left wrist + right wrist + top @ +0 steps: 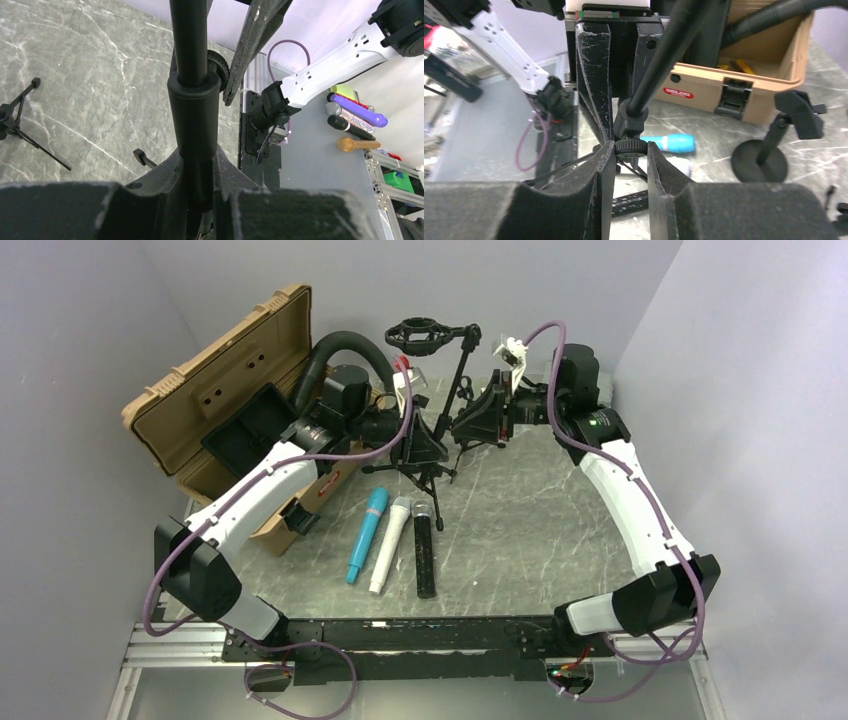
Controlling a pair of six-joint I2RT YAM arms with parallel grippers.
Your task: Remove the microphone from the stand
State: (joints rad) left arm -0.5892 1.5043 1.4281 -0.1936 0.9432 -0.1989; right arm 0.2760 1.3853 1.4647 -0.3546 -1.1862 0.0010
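Observation:
The black tripod stand (pixel 462 370) rises at the back middle of the table, with a ring-shaped shock mount (pixel 417 335) on its boom. I cannot make out a microphone in that mount. My left gripper (pixel 420 445) is shut on the stand's thick lower pole (pixel 192 100), which runs up between its fingers (pixel 165 185). My right gripper (pixel 630 150) is shut on the small knurled knob (pixel 630 146) at the stand's joint, one finger touching each side. A blue microphone (pixel 367 533), a white one (pixel 390 543) and a black one (pixel 424 552) lie side by side on the table in front.
A tan case (pixel 215 410) stands open at the back left with a black hose (pixel 345 345) arching over it. In the right wrist view a short round-base stand (pixel 759 160) sits near the case. A small tripod (pixel 20 125) shows at the left wrist view's left edge.

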